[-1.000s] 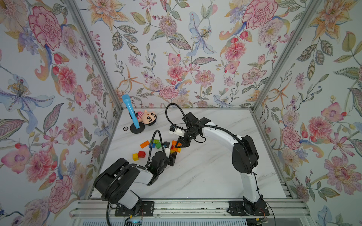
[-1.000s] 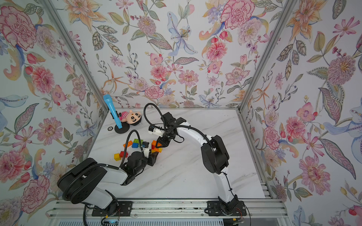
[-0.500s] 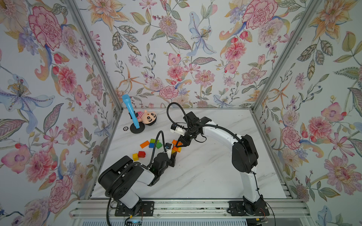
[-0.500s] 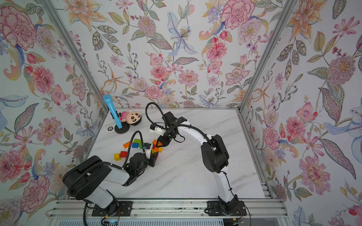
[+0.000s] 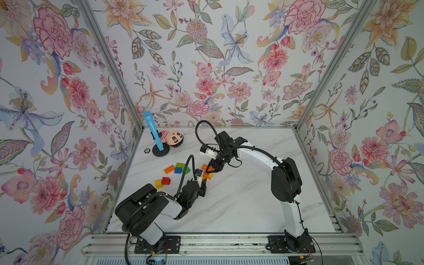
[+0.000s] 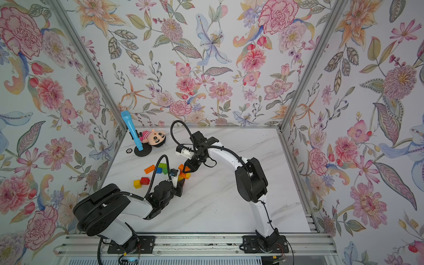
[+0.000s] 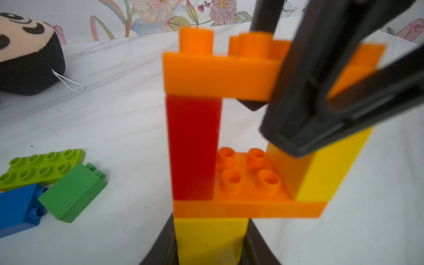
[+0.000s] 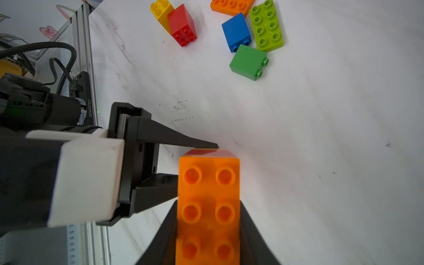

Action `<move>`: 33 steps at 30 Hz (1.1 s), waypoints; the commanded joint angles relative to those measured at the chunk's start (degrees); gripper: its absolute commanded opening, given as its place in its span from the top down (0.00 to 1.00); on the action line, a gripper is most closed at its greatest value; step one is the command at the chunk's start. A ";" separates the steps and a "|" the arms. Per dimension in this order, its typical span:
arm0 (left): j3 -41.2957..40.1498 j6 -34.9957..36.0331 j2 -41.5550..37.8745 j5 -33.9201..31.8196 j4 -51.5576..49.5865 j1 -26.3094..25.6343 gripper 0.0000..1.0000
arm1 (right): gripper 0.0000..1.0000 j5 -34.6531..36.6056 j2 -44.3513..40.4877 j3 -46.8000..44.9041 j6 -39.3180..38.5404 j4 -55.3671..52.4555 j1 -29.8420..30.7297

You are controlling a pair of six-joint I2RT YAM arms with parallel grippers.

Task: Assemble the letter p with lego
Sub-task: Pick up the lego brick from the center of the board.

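gripping the orange brick (image 7: 218, 75) crosswise over the red column (image 7: 192, 146), right jaws sit above; left jaws clench the yellow stem (image 7: 208, 241), lower centre.

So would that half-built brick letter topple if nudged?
Probably: the brick letter sits on one narrow yellow brick under a wider orange plate, so it looks top-heavy. The hard plastic seems stiff, and studs likely keep it together.
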 commanded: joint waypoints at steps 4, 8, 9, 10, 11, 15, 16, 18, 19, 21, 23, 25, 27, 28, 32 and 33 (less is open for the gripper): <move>-0.42 4.76 -4.57 -4.46 5.82 -1.52 0.75 | 0.75 5.82 1.05 -3.22 -1.39 -4.08 1.41; -0.52 5.40 -5.13 -3.92 7.87 -2.14 0.76 | 0.76 5.35 0.96 -3.78 -0.96 -3.94 2.02; -0.48 5.45 -5.27 -4.15 8.30 -2.48 0.76 | 0.77 5.13 1.13 -3.74 -0.66 -3.85 2.17; -0.48 5.47 -5.31 -4.41 8.83 -2.73 0.76 | 0.77 4.83 1.43 -3.62 -0.36 -3.78 2.36; -0.60 5.49 -5.48 -4.55 9.42 -2.86 0.77 | 0.77 4.53 1.41 -3.60 -0.17 -3.68 2.48; -2.73 5.58 -5.18 -4.43 16.13 -3.15 0.77 | 0.77 3.91 1.16 -4.13 1.06 -2.44 2.93; -2.88 5.53 -5.08 -4.33 16.65 -3.14 0.77 | 0.76 3.70 1.03 -4.20 1.15 -2.17 3.02; -2.40 5.38 -4.96 -4.16 15.75 -3.15 0.77 | 0.75 3.46 0.48 -4.48 1.38 -1.56 2.96; -2.09 5.36 -5.01 -4.12 14.89 -3.14 0.78 | 0.74 3.38 0.23 -4.57 1.38 -1.19 2.90; -2.10 5.36 -4.99 -4.53 14.55 -3.20 0.78 | 0.71 3.32 -0.34 -4.91 2.08 -0.42 2.54; -2.48 5.42 -4.98 -5.04 14.74 -3.12 0.78 | 0.70 2.97 -1.12 -5.34 3.35 0.96 1.97; -2.84 5.53 -4.79 -5.41 14.89 -3.17 0.78 | 0.67 2.33 -2.05 -5.86 4.48 2.34 1.12; -2.94 5.76 -4.44 -5.69 14.90 -3.20 0.78 | 0.62 2.23 -3.19 -6.47 5.18 3.61 0.82; -3.02 5.79 -4.28 -5.82 14.88 -3.13 0.78 | 0.60 2.12 -3.59 -6.66 5.20 3.98 0.85; -2.98 5.80 -3.58 -5.85 15.12 -3.11 0.78 | 0.55 1.94 -4.56 -6.81 4.72 3.96 1.23; -2.94 5.71 -3.50 -5.86 15.13 -3.13 0.78 | 0.54 2.12 -4.75 -7.02 4.68 4.18 1.36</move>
